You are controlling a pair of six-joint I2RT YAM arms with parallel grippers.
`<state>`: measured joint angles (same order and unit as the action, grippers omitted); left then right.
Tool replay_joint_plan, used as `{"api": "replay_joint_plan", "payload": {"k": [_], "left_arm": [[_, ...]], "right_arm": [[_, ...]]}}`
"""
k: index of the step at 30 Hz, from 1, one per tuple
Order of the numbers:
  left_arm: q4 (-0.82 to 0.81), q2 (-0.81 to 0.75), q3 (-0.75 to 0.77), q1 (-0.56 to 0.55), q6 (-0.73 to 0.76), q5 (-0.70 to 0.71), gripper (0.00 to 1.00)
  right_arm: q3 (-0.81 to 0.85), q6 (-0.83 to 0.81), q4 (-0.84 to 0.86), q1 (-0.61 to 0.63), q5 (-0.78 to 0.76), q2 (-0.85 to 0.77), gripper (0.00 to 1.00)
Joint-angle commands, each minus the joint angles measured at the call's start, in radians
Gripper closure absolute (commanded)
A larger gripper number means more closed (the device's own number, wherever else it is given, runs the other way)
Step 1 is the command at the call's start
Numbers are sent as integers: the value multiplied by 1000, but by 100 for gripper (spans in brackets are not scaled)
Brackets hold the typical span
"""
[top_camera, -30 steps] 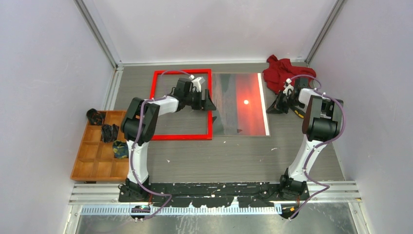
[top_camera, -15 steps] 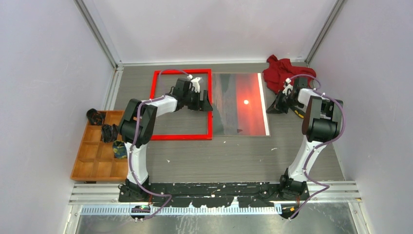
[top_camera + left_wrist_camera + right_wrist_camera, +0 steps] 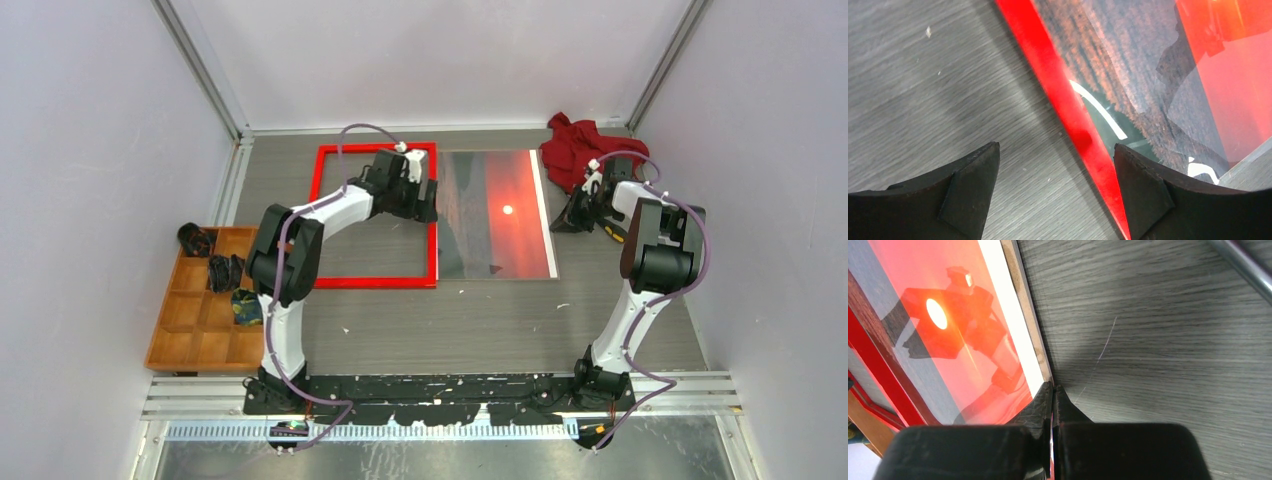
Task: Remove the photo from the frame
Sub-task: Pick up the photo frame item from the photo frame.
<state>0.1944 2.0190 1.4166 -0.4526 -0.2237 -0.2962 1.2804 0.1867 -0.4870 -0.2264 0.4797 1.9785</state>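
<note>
Grey tabletop point(image 3: 450, 320), photo point(image 3: 500, 215) beside red frame point(image 3: 375, 282)

table point(image 3: 450, 320) | bears: frame point(image 3: 370, 282), photo point(image 3: 505, 235) on brown board point(image 3: 1023, 302), red cloth point(image 3: 575, 145), wooden tray point(image 3: 200, 345)

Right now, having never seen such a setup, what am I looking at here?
Two white-and-black robot arms are bolted at the near edge of a grey wood-grain table. The wide picture comes from a fixed camera above; the other two from a camera on each wrist, its own fingers in view. On the table lie a thin bright red rectangular picture frame, a large sunset photo just right of it, a crumpled red cloth and a wooden compartment tray. The left gripper is open, the frame's right bar between its fingers, holding nothing. The right gripper is shut, its tip at the photo's right edge.
</note>
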Motion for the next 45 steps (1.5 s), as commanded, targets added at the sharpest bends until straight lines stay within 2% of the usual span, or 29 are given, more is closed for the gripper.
{"api": "replay_joint_plan", "payload": {"k": [1, 14, 22, 29, 45], "left_arm": [[65, -5, 88, -65, 86, 125, 14], [161, 142, 240, -101, 158, 322, 13], [148, 158, 244, -100, 184, 409, 13], [141, 142, 233, -97, 176, 419, 13], [167, 167, 253, -97, 149, 348, 11]], "right_arm": [[-19, -29, 5, -11, -101, -33, 99], [-23, -27, 5, -11, -93, -35, 99], [-30, -24, 6, -11, -111, -48, 99], [-52, -6, 3, -11, -136, -63, 99], [-63, -8, -23, -11, -208, -117, 99]]}}
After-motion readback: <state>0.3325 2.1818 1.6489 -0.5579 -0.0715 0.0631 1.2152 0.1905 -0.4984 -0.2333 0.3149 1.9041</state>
